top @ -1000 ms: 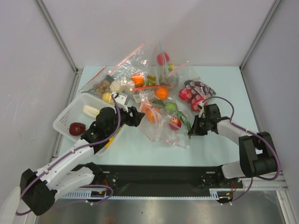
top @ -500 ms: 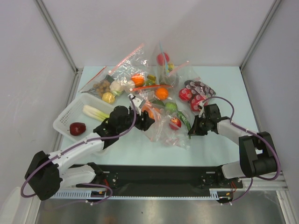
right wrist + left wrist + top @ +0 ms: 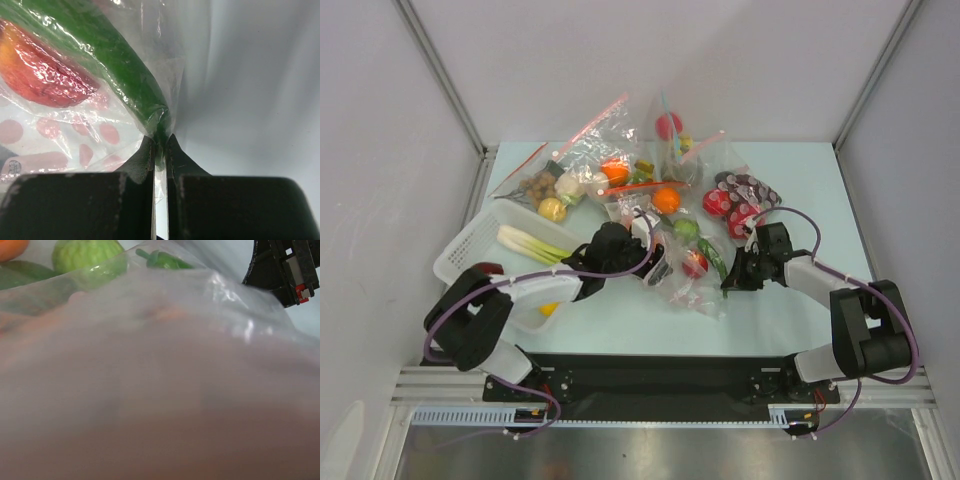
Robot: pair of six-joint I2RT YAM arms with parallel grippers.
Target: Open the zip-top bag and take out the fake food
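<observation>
- The large, clear, crinkly zip-top bag lies mid-table between the two arms. A red toy fruit shows through its film.
- The right gripper has its fingers pressed together on the bag's right edge, pinching film beside a long green toy piece.
- The left gripper is at the bag's left end. Blurred plastic fills its wrist view and hides the fingers, but they are apart.
- The white plastic basket on the left holds a white-and-green leek.
</observation>
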